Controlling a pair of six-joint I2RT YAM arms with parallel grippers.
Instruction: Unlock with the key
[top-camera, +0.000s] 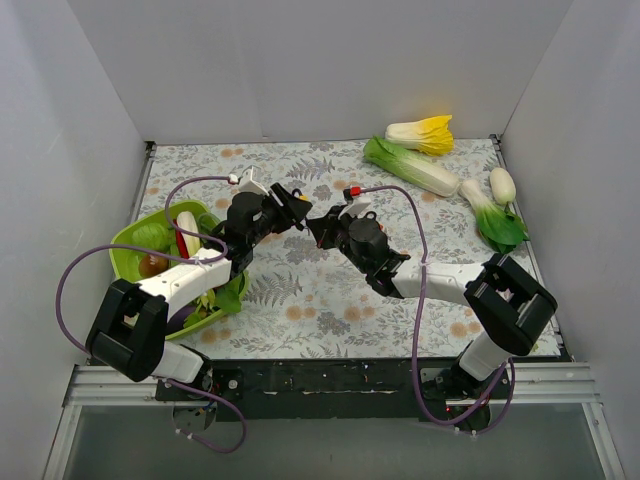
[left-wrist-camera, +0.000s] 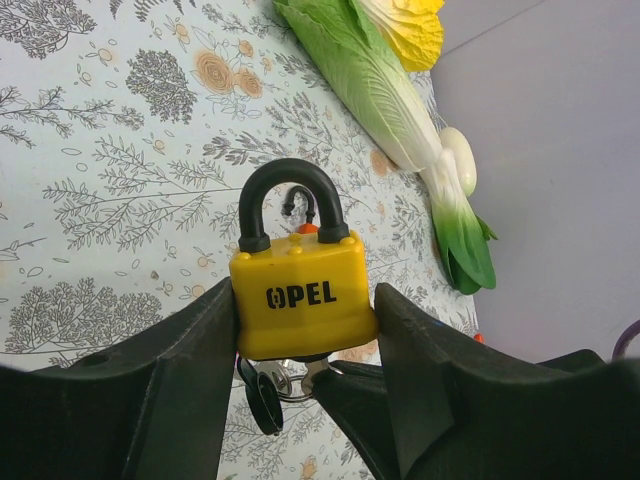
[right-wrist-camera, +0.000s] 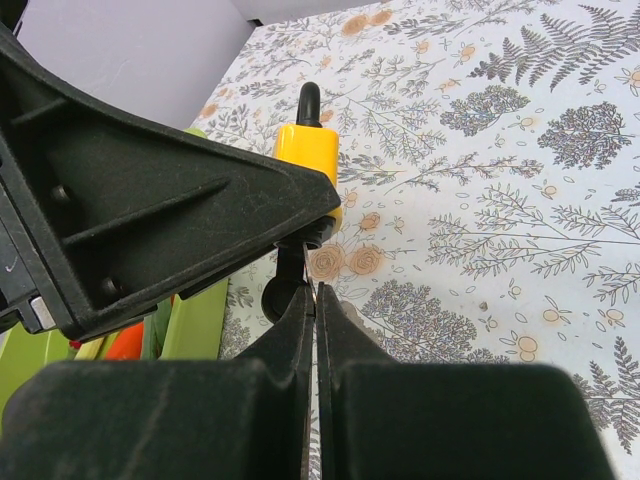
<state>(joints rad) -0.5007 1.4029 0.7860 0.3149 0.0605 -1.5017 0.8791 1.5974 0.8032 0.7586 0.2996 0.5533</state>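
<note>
Padlock (left-wrist-camera: 300, 290), smooth yellow block body, black arched shackle: clamped by its sides in the left gripper (left-wrist-camera: 305, 335), held above the table. Key bunch (left-wrist-camera: 268, 405), silver metal, glossy black round heads: hanging at the padlock's underside. Right gripper (right-wrist-camera: 312, 295): jaws pressed together just below the lock; whether they pinch a key cannot be told. Surface: fern-and-flower printed cloth (top-camera: 300, 290); plain white walls (top-camera: 300, 70).

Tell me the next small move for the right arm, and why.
Probably a gentle twist of the right wrist to turn the key. The left gripper clamps the yellow padlock, its shackle still seated, and the right gripper has its fingers shut just under the lock's base where the key hangs. Whether they actually pinch the key is hidden, so go slowly.
</note>
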